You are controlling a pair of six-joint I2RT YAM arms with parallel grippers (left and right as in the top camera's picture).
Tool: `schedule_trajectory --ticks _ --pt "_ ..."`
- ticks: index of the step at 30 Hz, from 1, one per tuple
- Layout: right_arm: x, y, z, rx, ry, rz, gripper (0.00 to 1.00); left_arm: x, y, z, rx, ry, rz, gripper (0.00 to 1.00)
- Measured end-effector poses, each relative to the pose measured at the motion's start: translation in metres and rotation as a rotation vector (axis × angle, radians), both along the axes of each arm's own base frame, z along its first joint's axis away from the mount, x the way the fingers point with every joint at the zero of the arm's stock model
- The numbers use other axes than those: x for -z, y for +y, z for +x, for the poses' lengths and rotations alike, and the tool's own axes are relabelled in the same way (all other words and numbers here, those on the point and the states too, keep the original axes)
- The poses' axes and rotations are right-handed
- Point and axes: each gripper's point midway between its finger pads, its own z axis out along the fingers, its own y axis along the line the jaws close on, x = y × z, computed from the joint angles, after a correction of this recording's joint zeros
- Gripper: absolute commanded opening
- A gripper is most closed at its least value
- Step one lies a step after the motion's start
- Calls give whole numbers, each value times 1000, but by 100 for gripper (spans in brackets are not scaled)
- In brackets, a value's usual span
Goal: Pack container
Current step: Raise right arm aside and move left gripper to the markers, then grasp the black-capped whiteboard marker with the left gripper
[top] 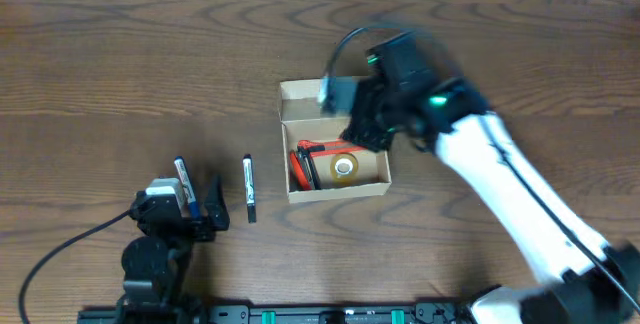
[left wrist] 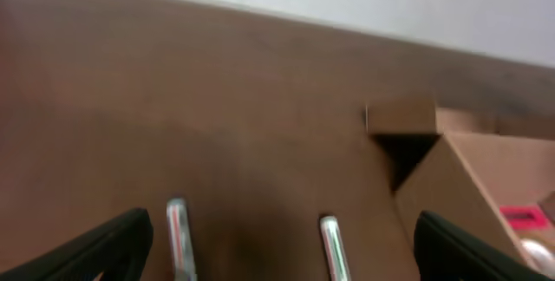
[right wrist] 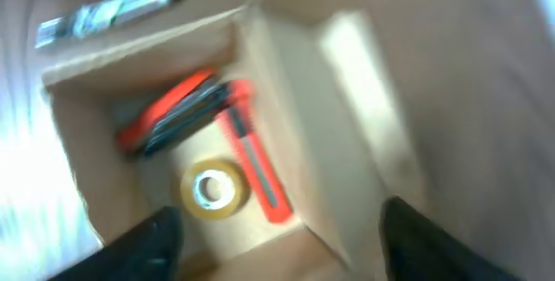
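Container (top: 335, 192): sits mid-surface (top: 120, 64), top open, lid flap (top: 300, 97) folded back on the far side. Inside are red cutters (right wrist: 253, 164) and a tape roll (right wrist: 212, 191).

Right pincer (right wrist: 279, 233): hovers over the open box, jaws spread wide, nothing between them.

Left pincer (left wrist: 277, 251): low at the near-left, also spread wide and empty. Two pens (top: 249, 186) lie on the surface ahead of it, both within its span in the wrist view, neither gripped.

Handling (judgement):
- The box looks like thin cardboard, light even with its contents, so expect it to slide if you nudge it sideways.
- The walls will likely flex under a pinch.
- The flap is the floppiest part, turning on its crease.
- To close it, take the flap by its free edge.
- To shift the box, pinch a side wall near a corner, where it is stiffest.
- Use light pressure only.
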Motion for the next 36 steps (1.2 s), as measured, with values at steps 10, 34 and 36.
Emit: schedule_trajectory --ticks 10,34,36 --pt "-42 -161 45 733 47 220 92 -30 -4 35 -18 575 0 95" --pt "43 -218 56 968 319 173 96 53 -81 80 172 1085 191 95" --pt "43 -218 56 964 318 170 96 68 -95 75 201 1069 221 96"
